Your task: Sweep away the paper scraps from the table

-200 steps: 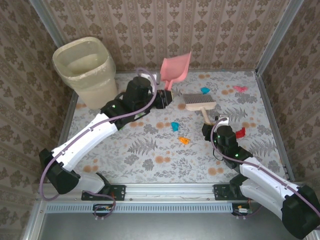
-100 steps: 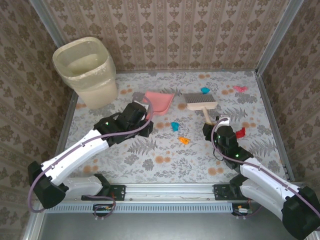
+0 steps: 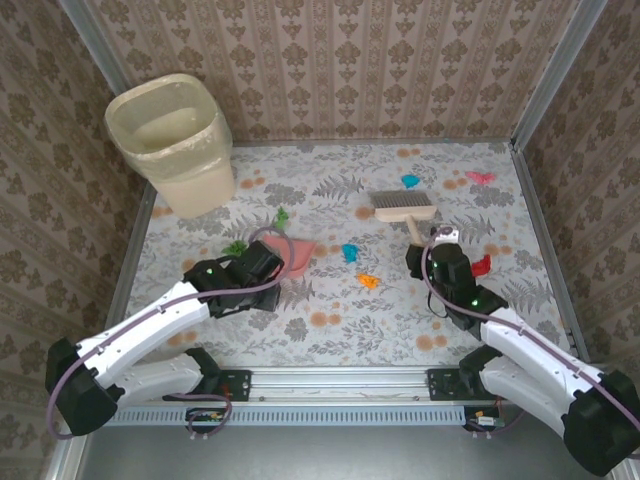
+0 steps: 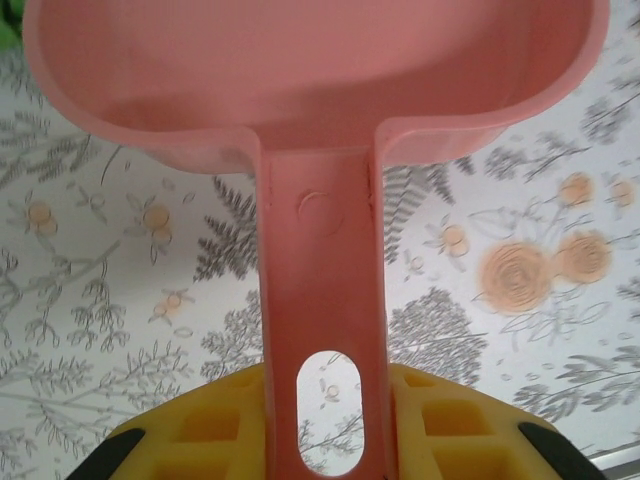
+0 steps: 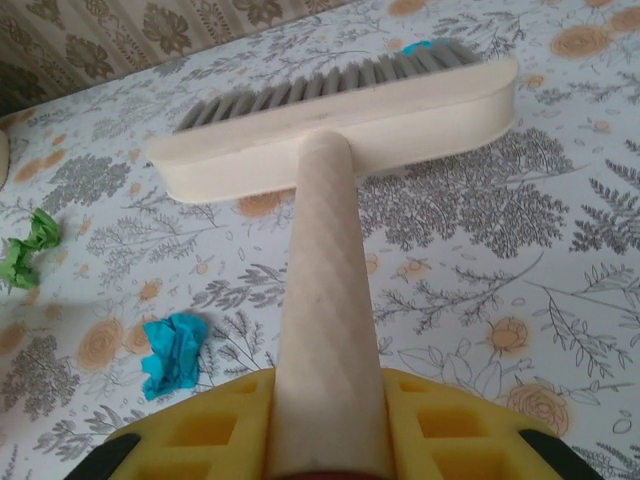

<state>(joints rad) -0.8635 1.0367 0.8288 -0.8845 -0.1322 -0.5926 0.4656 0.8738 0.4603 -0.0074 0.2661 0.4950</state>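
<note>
My left gripper is shut on the handle of the pink dustpan, which sits low over the table, left of centre. My right gripper is shut on the handle of a cream brush whose bristles are held above the cloth. Paper scraps lie scattered: green and green by the dustpan, blue, orange, red, blue behind the brush, pink.
A cream waste bin stands at the far left corner. Brown patterned walls and metal posts close in the table on three sides. A metal rail runs along the near edge by the arm bases.
My left arm drew back toward the near left and brought the dustpan down from upright beside the bin to low over the cloth. Two green scraps came into view. The right arm barely shifted.
</note>
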